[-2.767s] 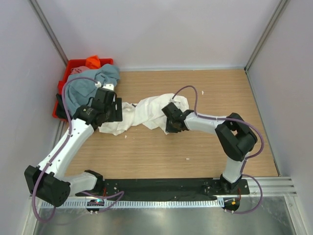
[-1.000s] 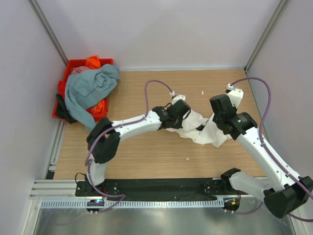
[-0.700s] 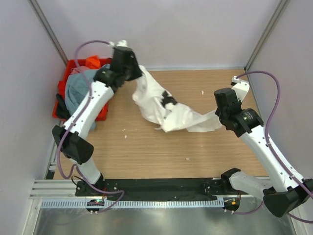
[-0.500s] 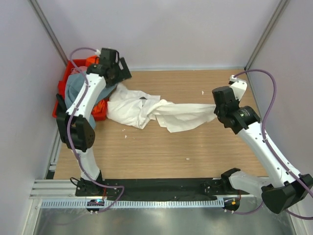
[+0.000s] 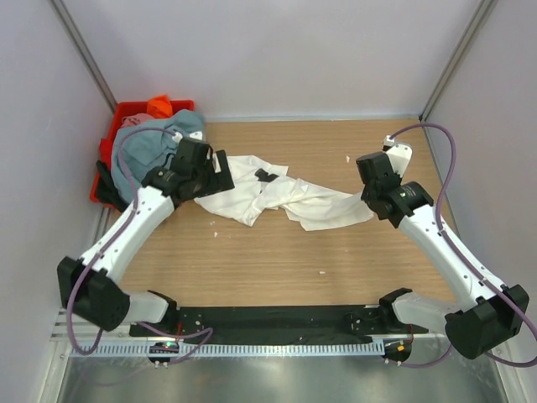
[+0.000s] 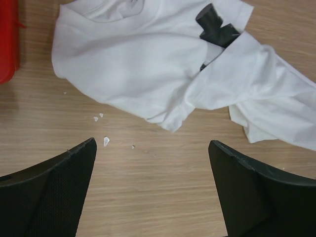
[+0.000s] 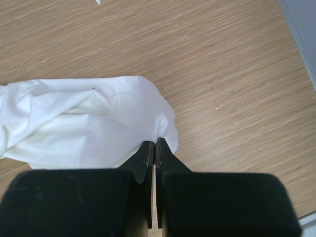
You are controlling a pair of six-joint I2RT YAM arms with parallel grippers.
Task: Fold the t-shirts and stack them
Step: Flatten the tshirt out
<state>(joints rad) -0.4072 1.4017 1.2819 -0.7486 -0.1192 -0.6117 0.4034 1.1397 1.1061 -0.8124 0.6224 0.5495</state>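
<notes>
The white t-shirt [image 5: 289, 197] lies crumpled and stretched across the table, its black chest print [image 5: 266, 175] partly showing. My left gripper [image 5: 220, 178] hovers over the shirt's left end. In the left wrist view it [image 6: 151, 144] is open wide and empty, with the shirt [image 6: 143, 59] and print [image 6: 217, 30] lying beyond its fingertips. My right gripper [image 5: 369, 201] is at the shirt's right end. In the right wrist view it [image 7: 156, 143] is shut on the shirt's edge [image 7: 84, 123], high over the table.
The red crate [image 5: 126, 109] stands at the far left against the wall, holding a grey-blue shirt [image 5: 147, 147] that drapes over its side, an orange one [image 5: 159, 107] and a dark cloth [image 5: 105, 180]. Its corner shows in the left wrist view [image 6: 7, 44]. Small white crumbs [image 6: 106, 141] lie on the wood.
My left gripper has let go of the white shirt and moved from the crate toward the near side. The shirt's left end now lies on the table. My right gripper still holds its end.
</notes>
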